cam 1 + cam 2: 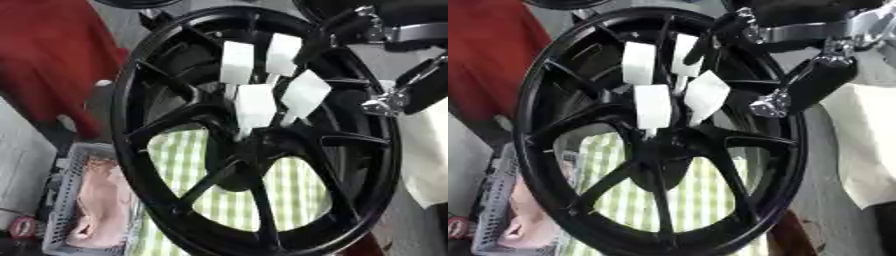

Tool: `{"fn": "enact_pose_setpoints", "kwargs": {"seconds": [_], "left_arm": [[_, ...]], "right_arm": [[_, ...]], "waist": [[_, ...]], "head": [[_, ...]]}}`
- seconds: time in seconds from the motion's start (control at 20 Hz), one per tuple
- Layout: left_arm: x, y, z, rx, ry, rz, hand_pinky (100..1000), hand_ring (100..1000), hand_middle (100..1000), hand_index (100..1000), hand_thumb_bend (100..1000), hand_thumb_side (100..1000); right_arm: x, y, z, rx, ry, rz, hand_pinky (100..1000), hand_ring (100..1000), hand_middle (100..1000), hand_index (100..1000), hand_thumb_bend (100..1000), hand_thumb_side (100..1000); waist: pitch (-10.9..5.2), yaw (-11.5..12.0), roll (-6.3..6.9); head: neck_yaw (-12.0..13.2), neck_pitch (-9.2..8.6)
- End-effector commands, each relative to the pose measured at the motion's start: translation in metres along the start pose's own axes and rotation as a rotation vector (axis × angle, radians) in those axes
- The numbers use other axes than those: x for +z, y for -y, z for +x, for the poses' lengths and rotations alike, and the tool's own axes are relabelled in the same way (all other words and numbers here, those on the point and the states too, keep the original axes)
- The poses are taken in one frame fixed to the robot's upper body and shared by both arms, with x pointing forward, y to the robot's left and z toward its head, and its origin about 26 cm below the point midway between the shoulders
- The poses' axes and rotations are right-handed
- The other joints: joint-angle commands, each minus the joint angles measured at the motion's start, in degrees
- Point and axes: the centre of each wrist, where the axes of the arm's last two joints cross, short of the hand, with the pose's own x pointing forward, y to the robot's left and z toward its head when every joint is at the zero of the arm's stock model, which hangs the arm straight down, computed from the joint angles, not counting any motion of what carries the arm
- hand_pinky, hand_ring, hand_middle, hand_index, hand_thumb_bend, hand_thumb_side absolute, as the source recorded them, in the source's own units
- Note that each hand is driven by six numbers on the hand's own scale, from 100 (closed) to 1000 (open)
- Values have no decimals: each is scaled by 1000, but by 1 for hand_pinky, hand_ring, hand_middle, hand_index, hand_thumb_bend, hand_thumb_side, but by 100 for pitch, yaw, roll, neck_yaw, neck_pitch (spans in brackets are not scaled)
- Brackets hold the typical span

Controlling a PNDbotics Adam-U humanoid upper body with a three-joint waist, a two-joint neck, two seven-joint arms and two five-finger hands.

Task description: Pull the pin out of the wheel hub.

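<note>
A green-checked cloth (179, 155) lies beside a grey basket (66, 200) (pinkish fabric (101, 200) inside), red cloth (52, 55) behind.

The right arm comes in from the upper right corner, black with silver joints, and bends down toward the centre. The right hand (798, 90) hangs at the right side of the scene, its dark fingers (719, 30) stretched left and far; whether they curl or pinch cannot be made out.
</note>
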Motion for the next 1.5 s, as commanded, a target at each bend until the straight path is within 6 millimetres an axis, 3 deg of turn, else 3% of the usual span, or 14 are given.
{"fn": "enact_pose_setpoints", "kwargs": {"seconds": [0.05,0.2,0.35,1.0,1.5], "left_arm": [[-8,-4,9,-18,40,-19,900,921,839,883,282,607],[-8,-3,9,-17,40,-18,900,922,840,881,280,608],[-8,-3,9,-18,40,-16,901,923,840,879,279,609],[-9,-2,10,-15,45,-15,901,925,841,875,276,611],[-9,-1,10,-11,44,-17,902,926,842,876,276,614]], "right_arm": [[5,6,2,24,-24,-8,842,855,845,915,169,100],[4,4,2,15,-24,-5,837,852,841,915,170,100],[4,3,2,9,-26,-15,835,849,824,909,100,100],[3,-4,0,-6,-66,-22,842,860,825,897,107,100],[3,-6,-1,-24,-25,45,872,895,864,947,154,100]], "waist": [[-64,16,29],[-21,37,16],[9,41,6],[114,128,-35],[157,124,-39]], "head": [[-18,-100],[-18,-109],[-15,-95],[-26,-148],[-17,-130]]}}
